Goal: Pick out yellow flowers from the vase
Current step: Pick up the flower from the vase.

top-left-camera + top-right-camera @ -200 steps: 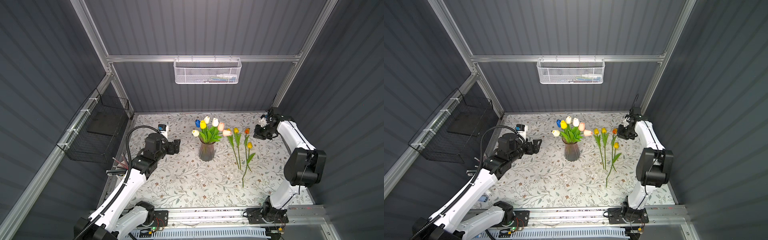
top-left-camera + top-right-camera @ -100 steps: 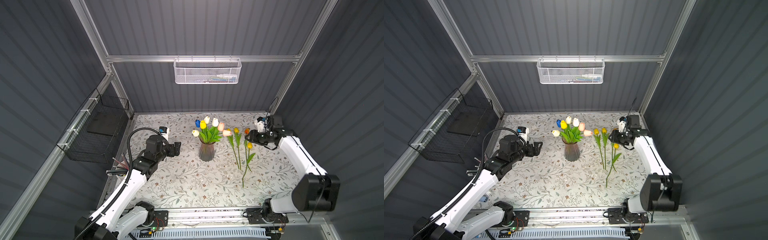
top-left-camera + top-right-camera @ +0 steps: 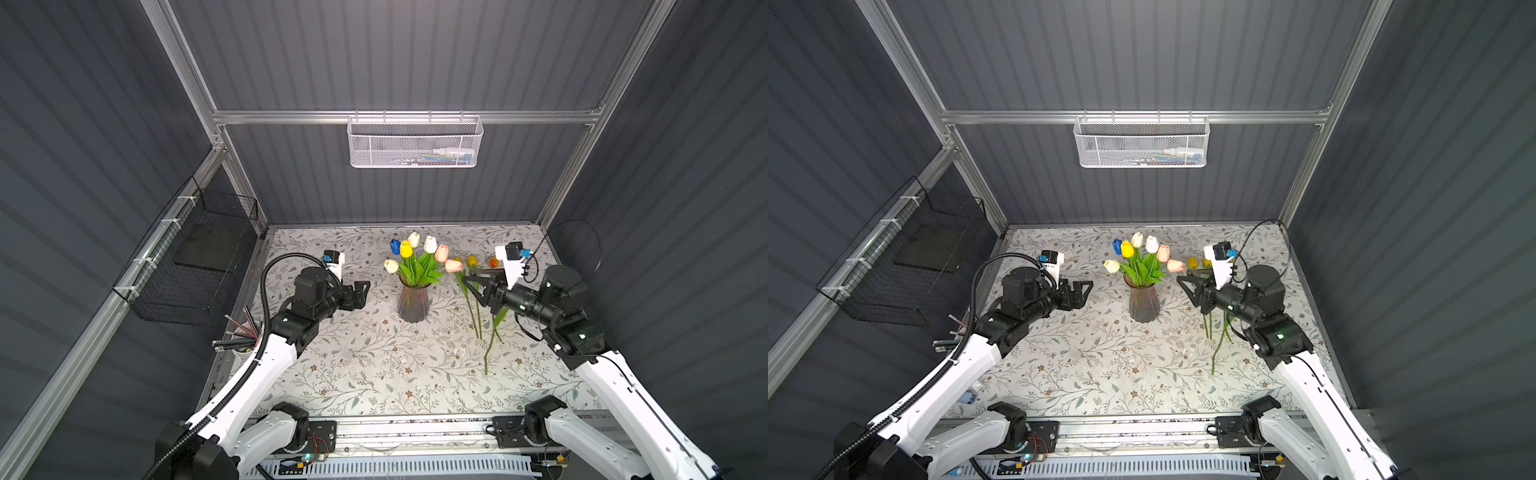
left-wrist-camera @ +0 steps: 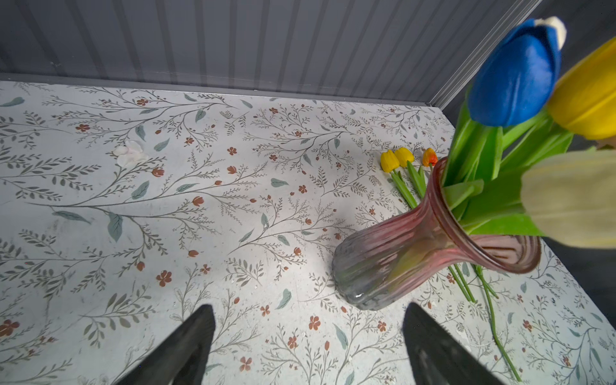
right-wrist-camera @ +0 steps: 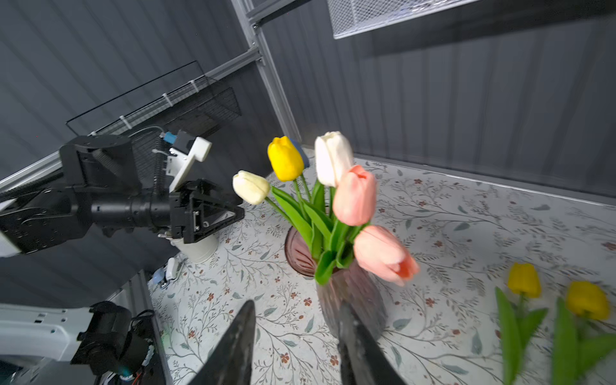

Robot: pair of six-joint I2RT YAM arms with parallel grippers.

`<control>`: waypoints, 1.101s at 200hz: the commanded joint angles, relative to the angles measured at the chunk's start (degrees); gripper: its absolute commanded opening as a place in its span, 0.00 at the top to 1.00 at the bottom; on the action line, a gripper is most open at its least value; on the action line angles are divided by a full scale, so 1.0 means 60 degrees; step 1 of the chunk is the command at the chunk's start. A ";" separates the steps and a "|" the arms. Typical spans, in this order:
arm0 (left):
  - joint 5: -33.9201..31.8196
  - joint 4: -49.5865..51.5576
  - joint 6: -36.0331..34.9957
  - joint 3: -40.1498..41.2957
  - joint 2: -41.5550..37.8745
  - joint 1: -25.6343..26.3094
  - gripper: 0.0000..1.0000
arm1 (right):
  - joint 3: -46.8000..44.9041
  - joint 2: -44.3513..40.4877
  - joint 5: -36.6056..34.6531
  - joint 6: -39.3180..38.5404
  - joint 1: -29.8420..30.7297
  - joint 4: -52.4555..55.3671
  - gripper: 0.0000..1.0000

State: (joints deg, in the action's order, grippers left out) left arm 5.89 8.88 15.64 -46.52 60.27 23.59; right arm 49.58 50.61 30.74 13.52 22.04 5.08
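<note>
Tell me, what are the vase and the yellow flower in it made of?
The vase looks like tinted glass: ribbed, shiny and see-through. The yellow flower in it seems artificial, perhaps soft plastic or foam: its head is smooth, matte and evenly coloured.

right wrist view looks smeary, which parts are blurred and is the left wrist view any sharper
Right wrist view: blur is worst on the yellow tulips lying on the floral-print table and on the ribbed smoky glass vase; left wrist view: table print crisp, but the very near cream tulip head soft.
</note>
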 commanded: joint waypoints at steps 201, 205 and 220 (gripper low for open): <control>0.0375 -0.0225 0.0168 -0.0105 -0.0192 0.0014 0.10 | 0.1463 0.4983 -0.2778 -0.0540 0.2409 -0.3847 0.79; 0.0372 -0.0234 0.0166 -0.0098 -0.0213 0.0022 0.10 | 0.1463 0.4986 -0.2839 -0.0573 0.2406 -0.3850 0.79; 0.0323 -0.0236 0.0162 -0.0069 -0.0223 0.0009 0.10 | 0.1487 0.5017 -0.2991 -0.0665 0.2393 -0.3823 0.79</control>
State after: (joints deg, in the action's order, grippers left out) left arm 7.68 7.66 16.14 -46.52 60.14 23.59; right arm 56.71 80.42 16.10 11.09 36.32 -16.19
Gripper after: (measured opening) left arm 0.897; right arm 0.213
